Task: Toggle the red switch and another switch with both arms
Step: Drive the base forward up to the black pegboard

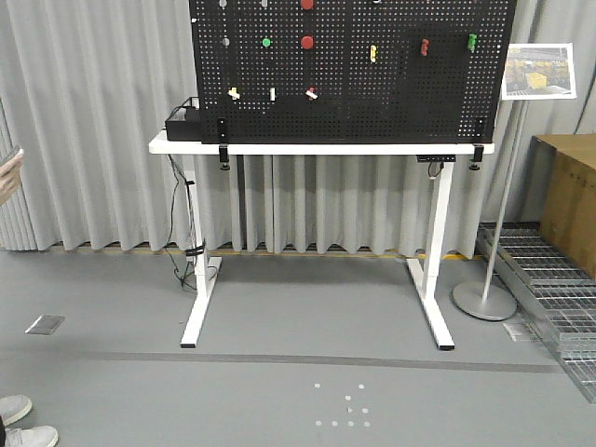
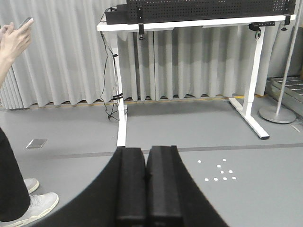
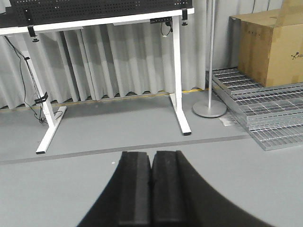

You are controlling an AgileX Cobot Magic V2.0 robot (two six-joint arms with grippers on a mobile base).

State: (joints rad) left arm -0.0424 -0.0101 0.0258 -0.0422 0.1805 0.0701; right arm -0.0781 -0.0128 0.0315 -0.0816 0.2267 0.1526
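The left gripper has its black pads pressed flat together on nothing, and the right gripper is the same. Both are well short of the black pegboard standing on the white table. In its lowest row the red switch sits right of the cream switch (a white toggle is between them).

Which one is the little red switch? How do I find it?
Look at the big black pegboard standing on the white table. In its lowest row of three parts, the red switch is the rightmost, beside a straight white toggle. It is a tiny red lever with a white tip, directly below a much bigger round red button.
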